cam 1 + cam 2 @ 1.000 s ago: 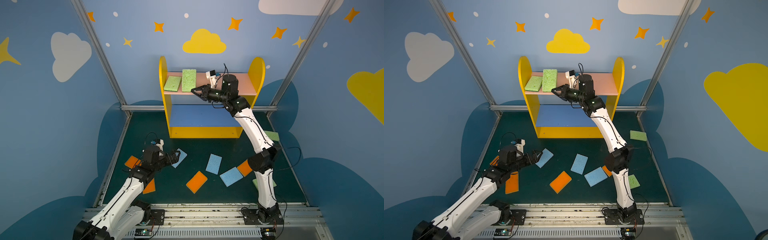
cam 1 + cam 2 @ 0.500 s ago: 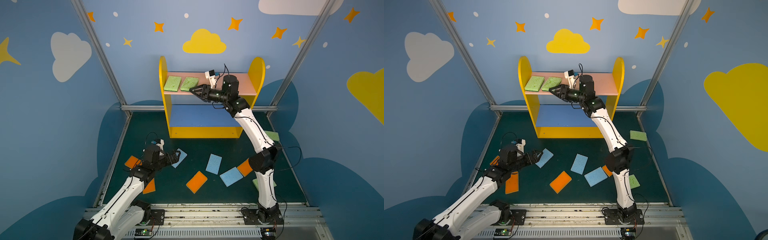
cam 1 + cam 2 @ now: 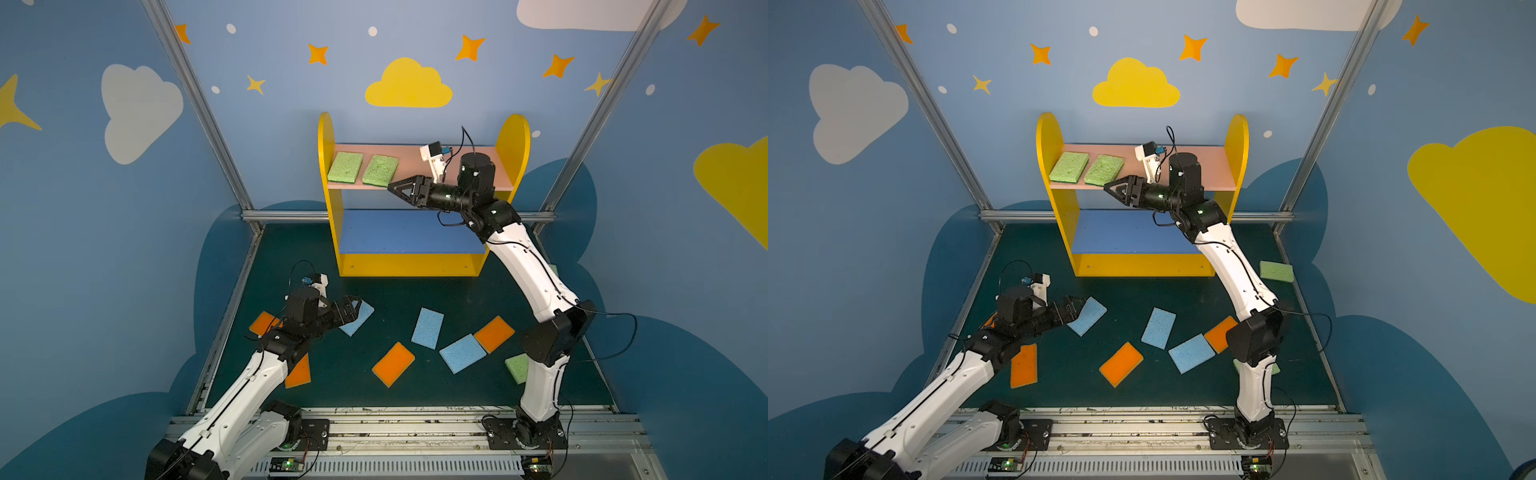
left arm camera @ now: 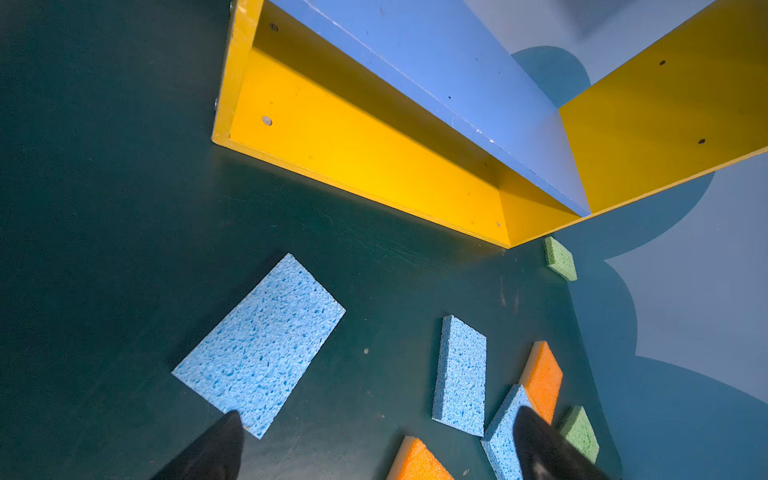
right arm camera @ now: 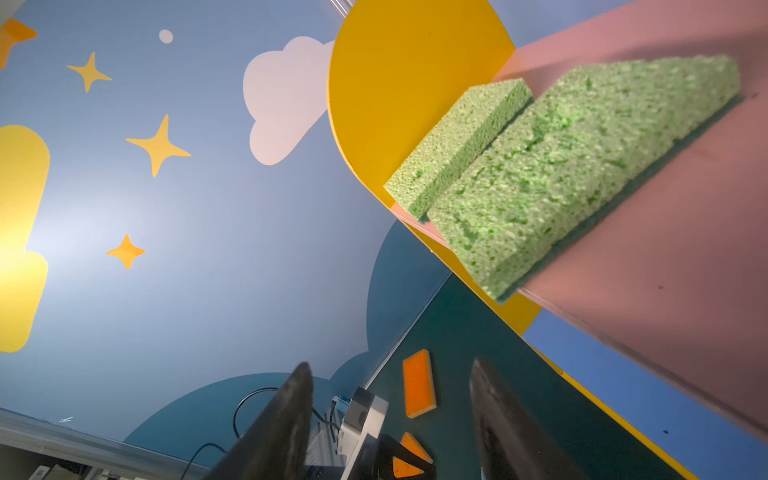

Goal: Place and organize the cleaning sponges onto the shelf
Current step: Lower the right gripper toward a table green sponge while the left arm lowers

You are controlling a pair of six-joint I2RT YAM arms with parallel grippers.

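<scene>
The right gripper (image 3: 391, 188) is hovering at the near edge of the pink top board (image 3: 409, 160) of the small yellow-sided three-tier shelf (image 3: 326, 137). Its jaws are standing apart with nothing between them, as the right wrist view is also showing. Its tips are pointing left towards the right-hand light green porous sponge (image 3: 380, 170), which is lying flat on that board, free of the jaws. Just beside it, a second light green porous sponge (image 3: 344, 167) is sitting by the left side panel. The two are lying with their long edges nearly parallel and a thin gap between them, which I am reading as the start of a row sorted by colour. The right-hand one is reaching right to the board's near edge, so a careless brush could tip it off.

The left gripper (image 3: 353, 307) is hanging low over the dark green floor mat (image 3: 395, 299) at the near left. Its jaws are spread wide and empty, one tip over the corner of a light blue rectangular sponge (image 4: 259, 345), probably lining up to take it.

The sponges are showing as thick, coarse-pored slabs, likely squashing easily. Blue, orange-and-yellow and green ones are lying scattered on the mat, while the blue middle board (image 3: 407, 232) is bearing none.
</scene>
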